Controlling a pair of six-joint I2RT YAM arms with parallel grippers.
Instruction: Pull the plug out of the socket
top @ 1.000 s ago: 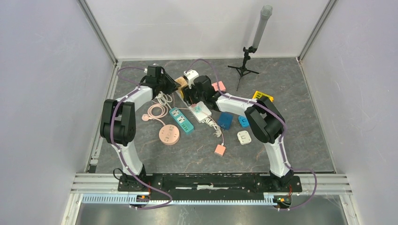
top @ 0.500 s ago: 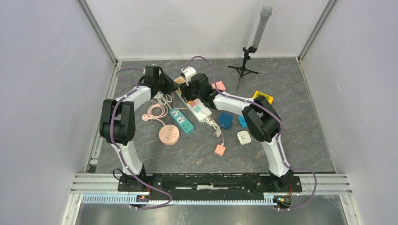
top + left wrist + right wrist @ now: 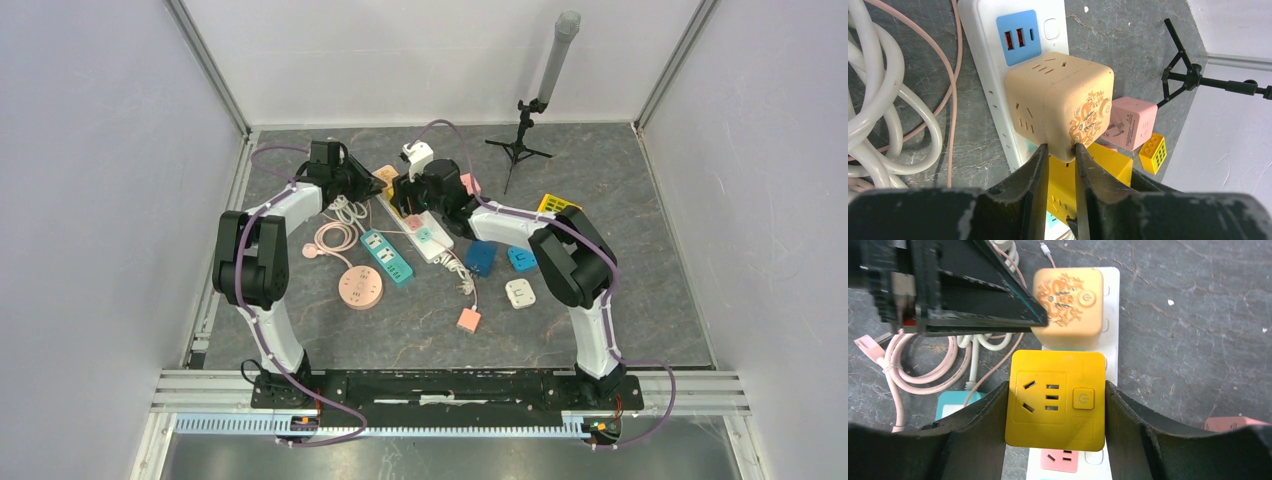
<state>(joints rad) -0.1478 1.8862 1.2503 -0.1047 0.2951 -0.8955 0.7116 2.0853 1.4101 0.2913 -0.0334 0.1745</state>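
A white power strip (image 3: 428, 238) lies at the back middle of the table, also in the left wrist view (image 3: 993, 85) and the right wrist view (image 3: 1111, 365). A tan cube plug (image 3: 1060, 107) with a dragon print sits in it, and a yellow cube plug (image 3: 1055, 400) is held just above the strip. My left gripper (image 3: 1060, 150) is pinched on the tan cube's near corner (image 3: 384, 178). My right gripper (image 3: 1055, 390) is shut on the yellow cube, one finger on each side. In the top view the right gripper (image 3: 418, 203) hides the yellow cube.
A coiled white cable (image 3: 345, 212) and a pink cable lie left of the strip. Around it are a teal strip (image 3: 386, 255), a round pink socket (image 3: 359, 286), blue cubes (image 3: 479, 257), a white cube (image 3: 519, 293), a pink cube (image 3: 467, 184), a yellow brick (image 3: 558, 206) and a tripod (image 3: 520, 140).
My right wrist has shifted a little to the right and turned, and the white strip has shifted slightly with it. My left gripper has stayed at the tan cube.
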